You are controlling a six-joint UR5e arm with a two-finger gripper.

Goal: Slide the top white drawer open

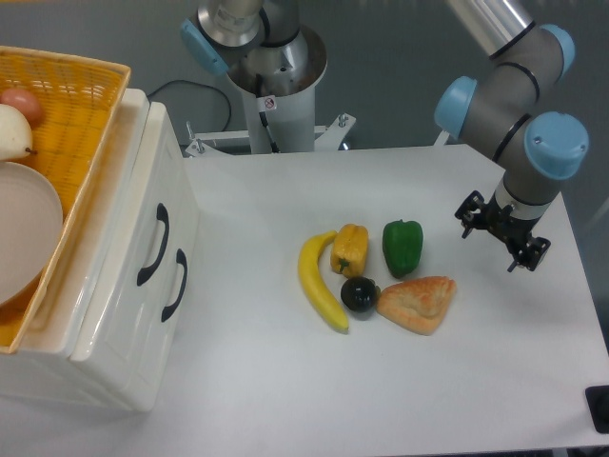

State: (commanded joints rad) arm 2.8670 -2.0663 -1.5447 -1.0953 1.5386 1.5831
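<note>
Fruit and a plate [24,228] are held in the basket [90,105]; the top white drawer [128,238] (shut) is faced right; gripper [502,231] jaws are open.

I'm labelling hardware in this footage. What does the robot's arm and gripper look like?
The arm is built of grey metallic tube segments with light blue round caps at the joints. At its end sits a small black gripper with thin dark parts. The silver-grey base column carries a small red-and-white sticker, and a black cable runs beside it.
</note>
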